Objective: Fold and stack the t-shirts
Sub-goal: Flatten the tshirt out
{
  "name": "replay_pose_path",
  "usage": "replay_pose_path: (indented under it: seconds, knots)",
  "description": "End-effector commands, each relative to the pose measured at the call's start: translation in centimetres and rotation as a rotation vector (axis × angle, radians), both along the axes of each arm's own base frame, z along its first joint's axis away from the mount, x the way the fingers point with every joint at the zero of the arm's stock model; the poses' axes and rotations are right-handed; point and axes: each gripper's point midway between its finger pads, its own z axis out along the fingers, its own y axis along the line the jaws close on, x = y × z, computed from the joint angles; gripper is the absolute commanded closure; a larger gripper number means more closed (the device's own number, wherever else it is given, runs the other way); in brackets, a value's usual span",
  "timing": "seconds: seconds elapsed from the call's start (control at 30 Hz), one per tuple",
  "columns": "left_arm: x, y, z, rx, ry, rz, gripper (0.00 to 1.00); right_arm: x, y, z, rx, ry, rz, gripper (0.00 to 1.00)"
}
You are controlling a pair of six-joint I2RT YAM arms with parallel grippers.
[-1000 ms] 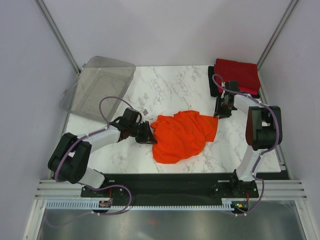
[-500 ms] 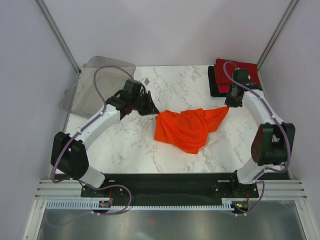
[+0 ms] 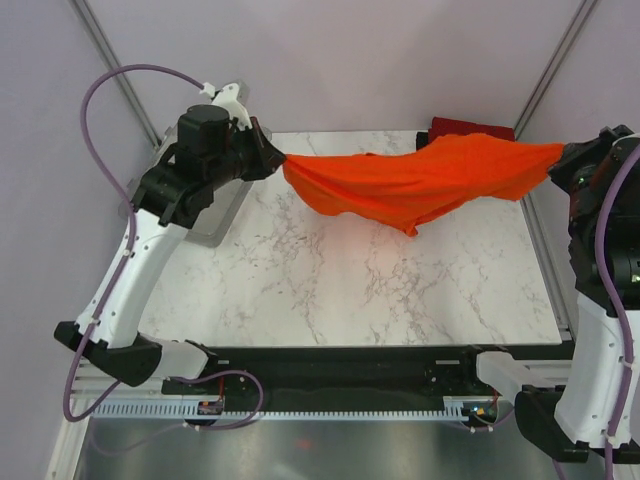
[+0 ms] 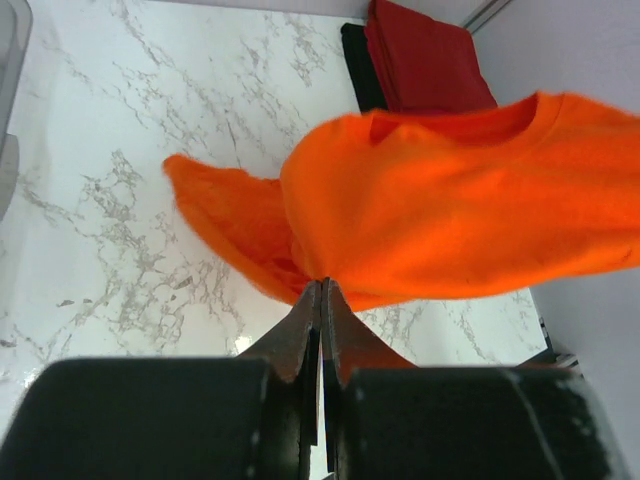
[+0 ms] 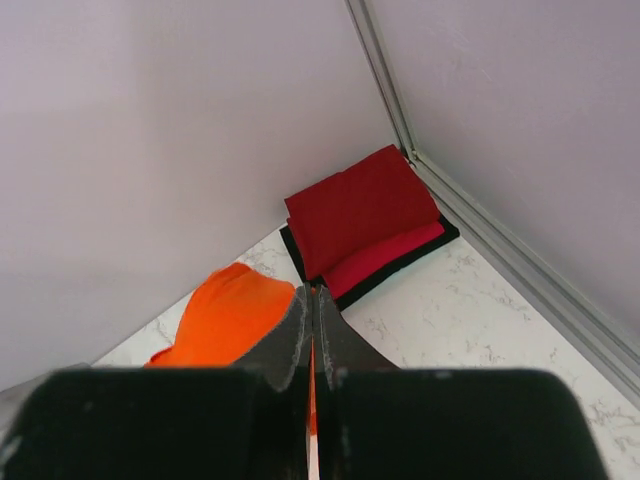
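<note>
Orange cloth spans the air over the far half of the bench [image 3: 350,290]. The orange t-shirt [image 3: 420,180] hangs stretched between the two arms, clear of the marble surface, and sags lowest just right of the middle.

The left gripper [image 3: 272,160], raised at about 10 o'clock in the top view, has its fingers pressed together on one end of the shirt. The left wrist view shows the jaws meeting on a bunch of fabric, with the neck opening along the shirt's upper edge. The right gripper [image 3: 557,165], at about 2 o'clock, pinches the opposite end. In its wrist view the fingers meet with a thin line of orange between them.

In the bench's 1 o'clock corner sits the folded stack: the dark red t-shirt [image 5: 358,205] on top, the pinkish-red t-shirt [image 5: 385,255] under it, and the black t-shirt [image 4: 360,70] at the bottom. From above, the orange shirt hides most of it. The clear plastic bin [image 3: 218,220] lies at 10 o'clock, largely covered by the left arm.
</note>
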Motion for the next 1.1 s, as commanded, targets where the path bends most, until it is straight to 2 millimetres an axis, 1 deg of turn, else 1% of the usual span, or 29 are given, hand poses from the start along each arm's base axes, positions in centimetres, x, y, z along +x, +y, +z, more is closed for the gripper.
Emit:
replay_pose_path:
  seconds: [0.0,0.03,0.13,0.17,0.2,0.23,0.27,0.33,0.37,0.4,0.43,0.47,0.53,0.57,0.6,0.63,0.67,0.7,0.73,0.77,0.8,0.83,0.87,0.9,0.93,0.97,1.0,1.03,1.07]
  knots:
    - [-1.6,2.4,2.9,0.045,-0.090,0.033,0.98,-1.1,-0.2,-1.5,0.002,0.069,-0.017,1.00]
    - [-1.5,2.3,3.3,0.046,-0.102,0.030,0.98,-1.4,0.0,-1.2,-0.001,0.057,-0.001,1.00]
    - [1.5,1.2,4.0,0.072,-0.127,0.031,0.98,-1.0,0.5,-1.7,-0.010,0.062,0.036,1.00]
    - [4.3,-0.3,3.5,0.083,-0.122,0.021,0.98,-0.6,0.5,-2.7,-0.014,0.092,0.040,1.00]
    - [5.6,-1.4,3.9,0.083,-0.150,-0.015,0.98,-0.5,0.5,-3.3,-0.020,0.107,0.043,1.00]
    - [7.0,-2.9,3.4,0.080,-0.148,-0.057,0.98,-0.6,0.6,-3.4,-0.023,0.099,0.045,1.00]
    - [9.1,-5.4,2.9,0.064,-0.153,-0.130,0.98,-0.1,0.6,-5.1,-0.024,0.138,0.048,1.00]
    - [11.8,-7.6,1.7,0.051,-0.159,-0.175,0.98,0.2,0.6,-6.4,-0.023,0.163,0.048,1.00]
    - [12.3,-8.6,2.2,0.024,-0.176,-0.202,0.98,0.6,0.6,-7.5,-0.023,0.195,0.052,1.00]
    - [14.2,-10.1,-1.3,0.029,-0.116,-0.225,0.98,0.8,0.6,-8.2,-0.024,0.214,0.051,1.00]
    - [14.4,-10.9,-2.3,0.024,-0.099,-0.252,0.98,0.8,0.5,-8.7,-0.023,0.224,0.048,1.00]
    - [14.4,-11.6,-4.0,0.019,-0.060,-0.295,0.93,1.0,0.6,-9.9,-0.017,0.250,0.051,1.00]
    - [14.4,-12.1,-7.1,0.041,0.001,-0.331,0.74,1.1,0.9,-10.6,-0.008,0.245,0.066,1.00]
    - [13.9,-11.9,-10.0,0.071,0.064,-0.340,0.58,1.1,1.0,-11.9,0.000,0.271,0.069,1.00]
    - [13.5,-11.3,-11.1,0.107,0.076,-0.345,0.55,1.2,1.3,-12.4,0.014,0.274,0.086,1.00]
    - [12.2,-10.3,-9.7,0.121,0.054,-0.333,0.53,1.2,1.7,-12.7,0.023,0.270,0.101,1.00]
    - [11.0,-9.2,-13.2,0.166,0.138,-0.318,0.50,1.3,1.9,-14.2,0.030,0.298,0.114,1.00]
    - [10.0,-8.1,-13.5,0.186,0.153,-0.286,0.49,1.5,2.5,-14.8,0.046,0.300,0.147,1.00]
    - [8.8,-7.3,-14.1,0.199,0.177,-0.271,0.48,1.6,2.9,-14.9,0.050,0.275,0.169,1.00]
    - [5.8,-5.8,-15.0,0.215,0.215,-0.260,0.48,1.8,3.4,-17.3,0.062,0.314,0.191,1.00]
    - [3.9,-5.6,-15.7,0.232,0.235,-0.253,0.48,1.8,3.9,-18.2,0.081,0.313,0.216,1.00]
    - [2.0,-5.4,-16.6,0.250,0.256,-0.263,0.48,1.8,4.8,-18.3,0.092,0.278,0.263,1.00]
    - [-1.5,-4.4,-18.1,0.273,0.287,-0.282,0.48,1.7,5.1,-20.6,0.110,0.323,0.276,1.00]
    - [-4.4,-5.3,-19.2,0.295,0.308,-0.322,0.48,1.5,5.3,-21.4,0.122,0.335,0.284,1.00]
    - [-6.5,-5.4,-20.1,0.303,0.326,-0.340,0.48,1.3,5.5,-21.7,0.138,0.329,0.287,1.00]
    - [-9.4,-5.0,-22.0,0.313,0.363,-0.370,0.48,1.2,5.7,-22.6,0.149,0.344,0.290,1.00]
    - [-12.7,-6.7,-22.6,0.317,0.363,-0.445,0.48,1.1,5.9,-22.3,0.154,0.326,0.298,1.00]
    - [-15.0,-6.6,-24.8,0.351,0.396,-0.483,0.49,1.1,6.1,-22.4,0.168,0.319,0.307,1.00]
    - [-16.5,-7.1,-25.4,0.365,0.379,-0.518,0.50,1.1,6.2,-22.4,0.172,0.313,0.309,1.00]
